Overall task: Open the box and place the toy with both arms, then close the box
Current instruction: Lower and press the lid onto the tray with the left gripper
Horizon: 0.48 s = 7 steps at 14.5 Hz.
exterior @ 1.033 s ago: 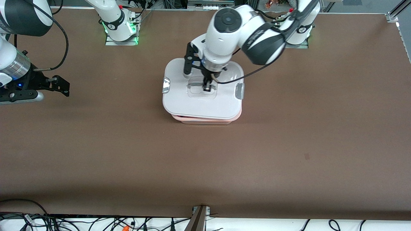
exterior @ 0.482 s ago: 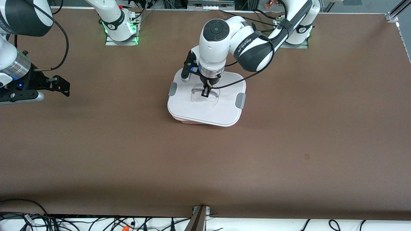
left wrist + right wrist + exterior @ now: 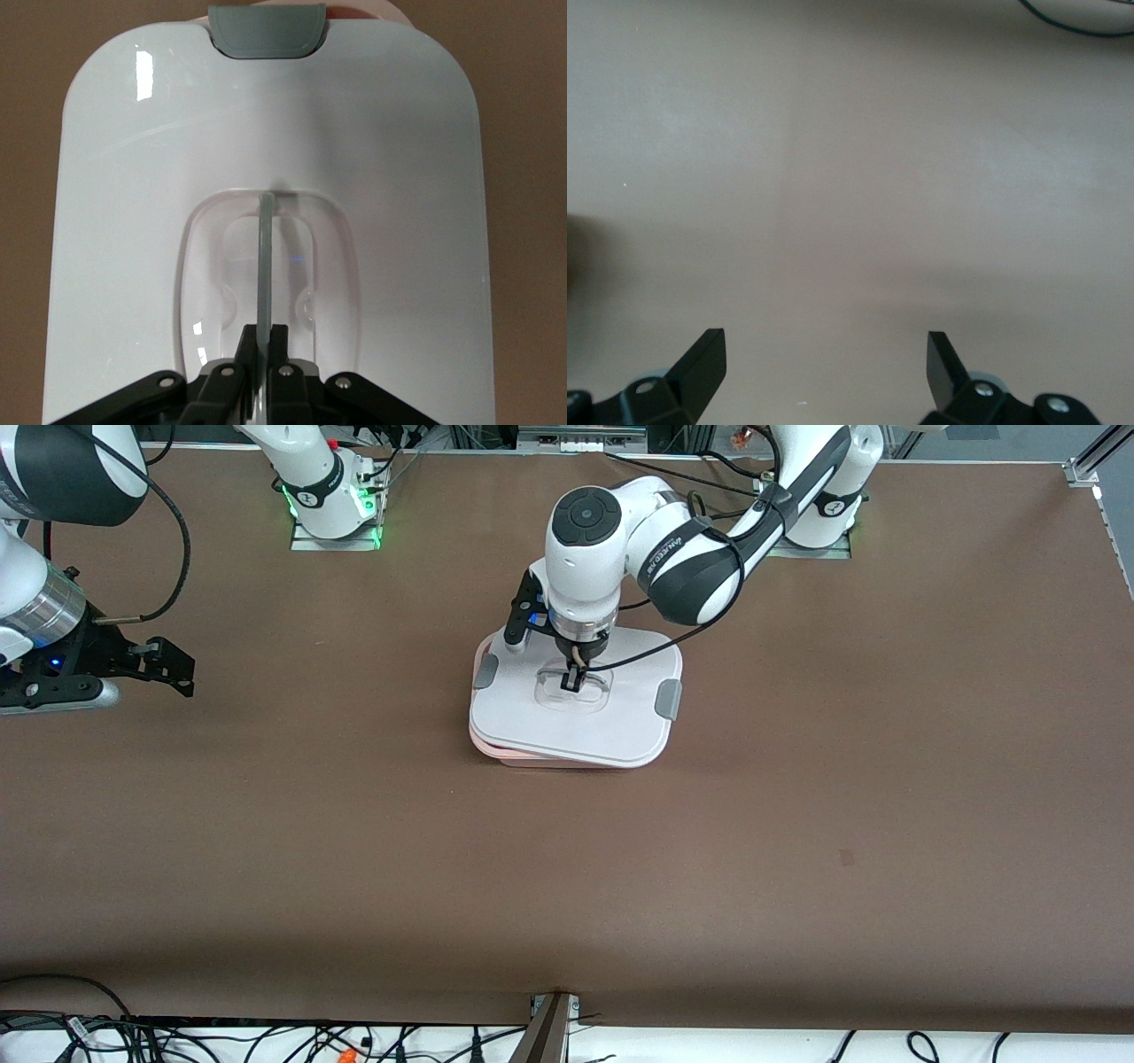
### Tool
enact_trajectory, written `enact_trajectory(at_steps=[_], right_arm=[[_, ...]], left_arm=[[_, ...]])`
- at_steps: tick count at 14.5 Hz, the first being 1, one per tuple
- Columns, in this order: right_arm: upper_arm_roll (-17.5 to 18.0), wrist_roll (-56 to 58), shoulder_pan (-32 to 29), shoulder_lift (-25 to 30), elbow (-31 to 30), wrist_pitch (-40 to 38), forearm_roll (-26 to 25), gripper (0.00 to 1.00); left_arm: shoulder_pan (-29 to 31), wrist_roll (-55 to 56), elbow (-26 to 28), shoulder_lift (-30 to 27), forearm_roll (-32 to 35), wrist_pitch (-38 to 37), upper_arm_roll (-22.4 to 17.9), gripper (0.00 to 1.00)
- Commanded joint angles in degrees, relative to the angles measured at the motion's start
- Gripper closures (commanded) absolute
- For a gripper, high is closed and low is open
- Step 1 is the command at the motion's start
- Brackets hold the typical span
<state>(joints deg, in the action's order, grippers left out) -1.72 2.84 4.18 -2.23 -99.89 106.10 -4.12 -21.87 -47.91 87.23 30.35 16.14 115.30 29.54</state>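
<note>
We were in a robotics lab: two white arms [image 3: 673, 558] bolted to a brown table [image 3: 797, 824], aluminium framing [image 3: 1085, 465] at its corner, cables [image 3: 266, 1041] along its edge

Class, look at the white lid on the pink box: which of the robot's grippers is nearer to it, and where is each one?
Left. The left gripper is shut on the lid by its centre handle. The right gripper waits open over bare table at the right arm's end.

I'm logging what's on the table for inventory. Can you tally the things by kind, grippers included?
Box: 1
Lid: 1, left gripper shut on its handle
Grey clips: 2
Grippers: 2, right gripper open, waiting at its end of the table
Total: 6
</note>
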Motion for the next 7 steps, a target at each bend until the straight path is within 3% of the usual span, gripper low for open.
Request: enact_trajectory(at_steps=[1, 7], right_arm=[[0.0, -1.6, 0.3, 1.4, -1.9, 1.1, 1.0, 0.0], [0.1, -1.6, 0.5, 1.0, -1.2, 0.4, 1.0, 0.0]], left_arm=[[0.0, 0.9, 2.0, -0.3, 1.8, 0.7, -0.1, 1.0], [0.1, 0.9, 2.2, 2.2, 2.7, 5.7, -0.2, 1.0]])
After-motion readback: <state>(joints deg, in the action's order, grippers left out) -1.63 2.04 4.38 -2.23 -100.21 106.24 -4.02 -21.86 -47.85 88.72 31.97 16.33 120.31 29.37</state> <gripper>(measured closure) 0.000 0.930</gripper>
